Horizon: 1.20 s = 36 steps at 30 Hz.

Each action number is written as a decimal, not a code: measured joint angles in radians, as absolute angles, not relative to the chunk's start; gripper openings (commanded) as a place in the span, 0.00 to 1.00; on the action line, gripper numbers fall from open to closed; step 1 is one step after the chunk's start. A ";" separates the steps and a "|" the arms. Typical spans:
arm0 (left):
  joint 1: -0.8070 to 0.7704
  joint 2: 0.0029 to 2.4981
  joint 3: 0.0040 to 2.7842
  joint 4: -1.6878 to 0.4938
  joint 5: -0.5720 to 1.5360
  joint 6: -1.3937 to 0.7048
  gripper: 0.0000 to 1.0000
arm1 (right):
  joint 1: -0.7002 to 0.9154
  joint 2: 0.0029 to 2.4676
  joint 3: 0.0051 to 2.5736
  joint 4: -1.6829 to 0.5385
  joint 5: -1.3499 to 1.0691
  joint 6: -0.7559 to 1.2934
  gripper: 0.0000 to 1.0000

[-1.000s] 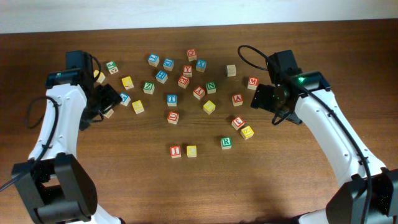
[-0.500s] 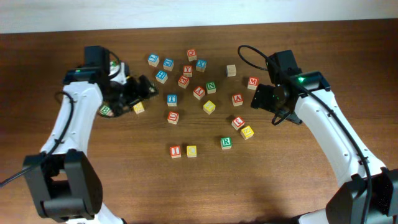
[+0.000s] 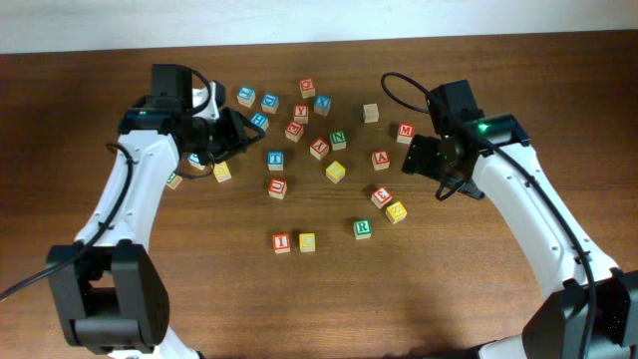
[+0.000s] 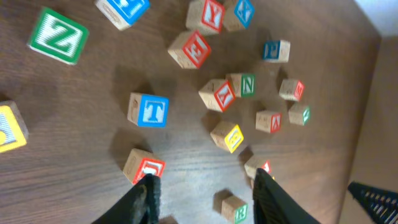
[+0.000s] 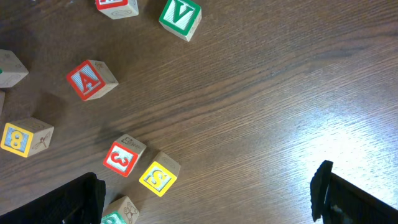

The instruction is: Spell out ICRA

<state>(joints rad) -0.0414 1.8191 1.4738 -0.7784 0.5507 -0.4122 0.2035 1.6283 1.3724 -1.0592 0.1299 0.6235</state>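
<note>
Over the upper left of the worktop (image 3: 199, 289), the left arm reaches sideways across the scattered letter cubes (image 3: 275, 160). The left hand (image 4: 205, 186) is well above them, its fingers apart with nothing between them. On the opposite side the right arm bends inward. The right hand (image 5: 205, 196) hangs above bare wood, fingers spread wide and empty.

Toward the near middle, the red I cube (image 3: 282, 241) and yellow C cube (image 3: 307, 241) sit just beside each other, in a line running left to right. The green R cube (image 3: 362, 227) lies apart to their right, slightly farther back. The red A cube (image 5: 92, 79) sits farther back again, near the right hand, turned askew. Being cubes, none has a long axis.
</note>
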 measured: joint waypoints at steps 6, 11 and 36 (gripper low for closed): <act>-0.156 1.819 1.474 -0.849 0.444 -0.369 0.00 | 0.204 1.628 1.372 -1.060 0.130 0.623 0.98; -0.190 1.819 1.474 -0.887 0.362 -0.363 0.00 | 0.204 1.628 1.372 -1.059 0.130 0.624 0.98; 0.082 1.819 1.471 -1.143 0.096 -0.487 0.99 | 0.385 1.740 1.332 -0.967 -0.131 0.476 0.99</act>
<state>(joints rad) 0.0822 1.8191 1.4712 -1.1427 0.0963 -0.4870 0.3851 1.7397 1.3323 -0.9668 -0.1314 0.4763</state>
